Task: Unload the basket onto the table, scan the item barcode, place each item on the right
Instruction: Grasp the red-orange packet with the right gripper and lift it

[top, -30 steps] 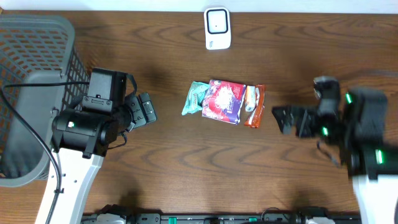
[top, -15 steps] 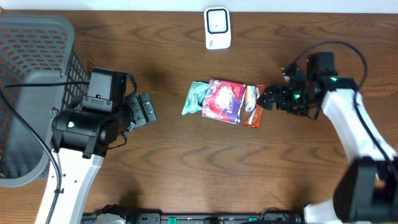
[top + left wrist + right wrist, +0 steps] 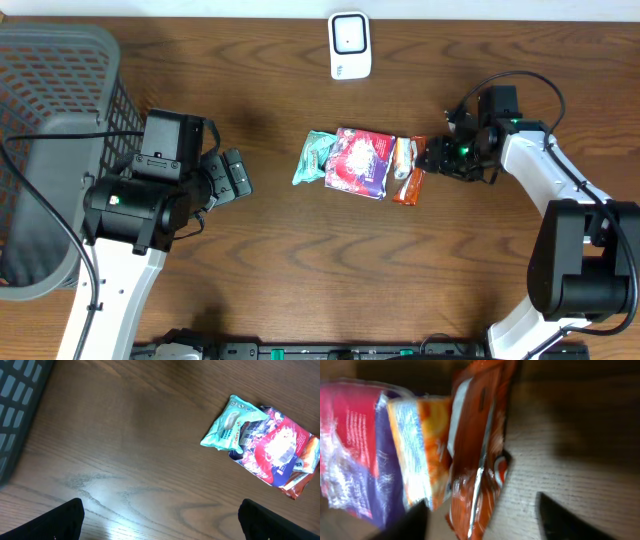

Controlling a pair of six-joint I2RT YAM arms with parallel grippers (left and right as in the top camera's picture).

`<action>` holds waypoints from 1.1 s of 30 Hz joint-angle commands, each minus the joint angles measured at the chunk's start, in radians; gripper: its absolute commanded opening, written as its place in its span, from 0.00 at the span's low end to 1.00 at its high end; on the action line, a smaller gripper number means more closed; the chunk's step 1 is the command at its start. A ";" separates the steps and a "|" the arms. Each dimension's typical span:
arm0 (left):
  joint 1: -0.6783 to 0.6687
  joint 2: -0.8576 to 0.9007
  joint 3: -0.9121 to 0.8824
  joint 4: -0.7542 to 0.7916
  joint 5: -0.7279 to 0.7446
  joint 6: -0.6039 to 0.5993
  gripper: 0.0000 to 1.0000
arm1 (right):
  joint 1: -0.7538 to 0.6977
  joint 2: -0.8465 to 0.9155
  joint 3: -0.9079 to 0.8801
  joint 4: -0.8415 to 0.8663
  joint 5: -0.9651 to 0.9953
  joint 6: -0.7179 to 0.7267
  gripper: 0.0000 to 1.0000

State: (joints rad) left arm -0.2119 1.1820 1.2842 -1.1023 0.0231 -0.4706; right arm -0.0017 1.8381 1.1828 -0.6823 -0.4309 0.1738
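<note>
With your right gripper (image 3: 481, 521) spread astride the orange packet (image 3: 479, 455), close on its edge alone, leaving the orange-and-white packet (image 3: 417, 450) beside one finger outside the jaws.

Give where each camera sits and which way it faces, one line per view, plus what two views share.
Overhead: above the table, looking straight down; left arm, right arm, basket, white scanner and packets show.
Left wrist: on the left arm, looking down across the wood toward the teal packet; its two fingers frame the bottom.
Right wrist: close over the orange packet, its fingers either side.
Shared: left wrist and overhead both show the teal packet beside the red packet.
</note>
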 commanded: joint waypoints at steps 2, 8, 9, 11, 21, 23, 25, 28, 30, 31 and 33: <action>0.004 0.002 -0.005 -0.005 -0.010 0.006 0.98 | -0.004 0.003 0.019 0.031 0.060 0.035 0.50; 0.004 0.002 -0.005 -0.005 -0.010 0.006 0.98 | 0.014 0.008 0.019 0.057 0.060 0.050 0.59; 0.004 0.002 -0.005 -0.005 -0.009 0.006 0.98 | 0.021 0.008 0.018 0.060 0.062 0.050 0.60; 0.004 0.002 -0.005 -0.005 -0.010 0.006 0.98 | 0.035 0.008 0.018 0.063 0.094 0.052 0.60; 0.004 0.002 -0.005 -0.005 -0.009 0.006 0.98 | 0.054 0.021 -0.003 0.087 0.164 0.102 0.54; 0.004 0.002 -0.005 -0.005 -0.010 0.006 0.98 | 0.062 0.029 -0.003 0.094 0.149 0.097 0.55; 0.004 0.002 -0.005 -0.005 -0.010 0.006 0.98 | 0.072 0.035 -0.003 0.103 0.120 0.063 0.56; 0.004 0.002 -0.005 -0.005 -0.010 0.006 0.98 | 0.090 0.044 -0.003 0.104 0.119 0.053 0.57; 0.004 0.002 -0.005 -0.005 -0.009 0.006 0.98 | 0.098 0.050 -0.004 0.103 0.125 0.054 0.56; 0.004 0.002 -0.005 -0.005 -0.010 0.006 0.98 | 0.100 0.054 -0.004 0.103 0.135 0.055 0.55; 0.004 0.002 -0.005 -0.005 -0.009 0.006 0.98 | 0.103 0.063 -0.004 0.099 0.158 0.058 0.52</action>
State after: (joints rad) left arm -0.2119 1.1820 1.2842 -1.1023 0.0231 -0.4706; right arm 0.0925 1.8771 1.1828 -0.5804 -0.2947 0.2436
